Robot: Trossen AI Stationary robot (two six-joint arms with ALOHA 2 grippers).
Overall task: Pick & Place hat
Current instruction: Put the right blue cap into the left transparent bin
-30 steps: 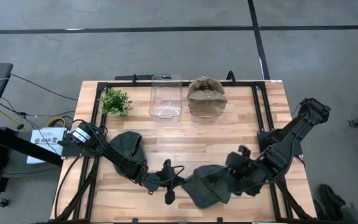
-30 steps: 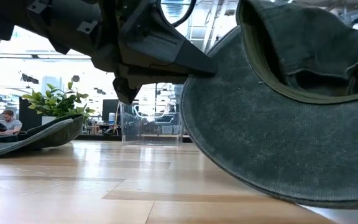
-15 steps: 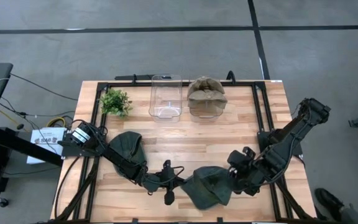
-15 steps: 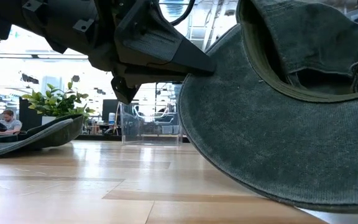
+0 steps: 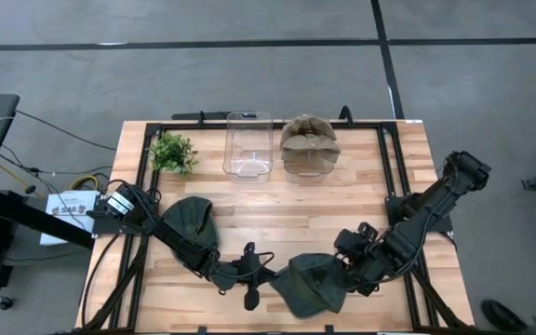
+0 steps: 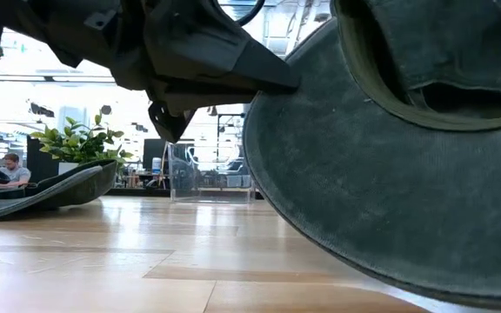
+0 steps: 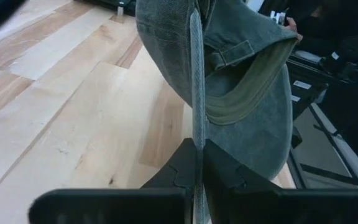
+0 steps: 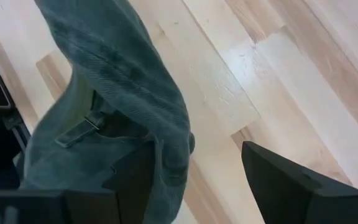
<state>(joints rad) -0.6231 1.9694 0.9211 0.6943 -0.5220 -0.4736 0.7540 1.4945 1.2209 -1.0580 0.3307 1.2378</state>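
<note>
1. My left gripper (image 7: 196, 163) is closed on the brim of the green hat (image 5: 310, 284), near the front edge of the table (image 5: 287, 209). In the left wrist view the brim runs edge-on straight up between my two fingers (image 7: 229, 171), which press on it from both sides.
2. The hat hangs from that pinch with its crown and inner band beyond my left fingertips, the adjuster strap showing on its back.
3. My right gripper (image 5: 350, 263) is at the hat's other side. In the right wrist view the hat's cloth lies against one finger (image 8: 132, 177), while the other finger (image 8: 278, 180) stands clear over bare wood, so the jaws are spread wide and I cannot tell whether they grip anything.
4. In the low view the hat's brim (image 6: 364, 191) fills the right half, its lower edge just above or touching the tabletop; I cannot tell which.
5. A second green hat (image 5: 190, 223) lies on the table under my left arm, well back from my left fingers.
6. Far beyond both grippers, at the table's back edge, stand a small plant (image 5: 172, 152), an empty clear bin (image 5: 248, 144), and a second bin holding a tan hat (image 5: 309, 138).
</note>
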